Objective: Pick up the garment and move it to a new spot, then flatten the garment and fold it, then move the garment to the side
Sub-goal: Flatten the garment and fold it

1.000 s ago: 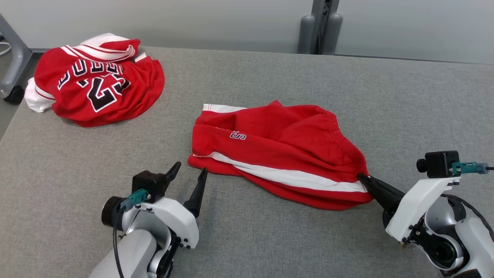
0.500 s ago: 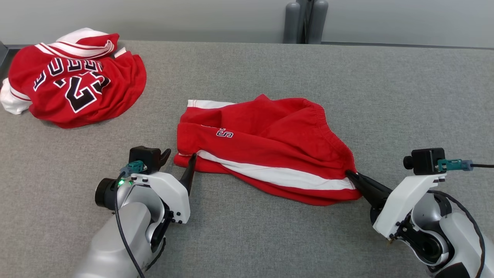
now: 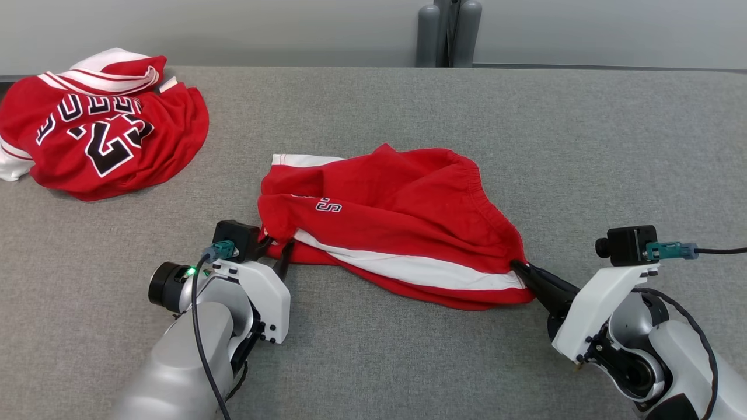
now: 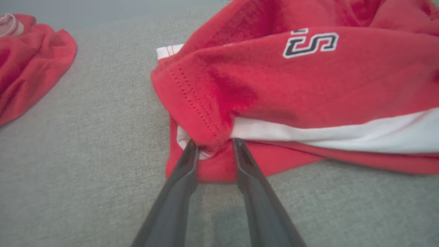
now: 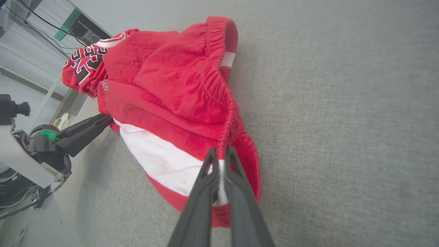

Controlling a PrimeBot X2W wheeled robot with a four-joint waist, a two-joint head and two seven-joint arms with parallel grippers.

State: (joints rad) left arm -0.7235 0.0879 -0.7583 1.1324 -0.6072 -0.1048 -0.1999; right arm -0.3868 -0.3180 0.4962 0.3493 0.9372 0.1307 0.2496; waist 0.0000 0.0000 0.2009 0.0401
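On one grey cloth-covered desk there are two garments: one pair of red fabric shorts with a white side stripe and one crumpled red jersey with black-and-white lettering. There are two claws, the left claw and the right claw, each with two long dark fingers, four fingers in all. Each arm carries one black box-shaped camera and one teal plug, two of each in total, and two grey round-topped posts stand at the desk's far edge.
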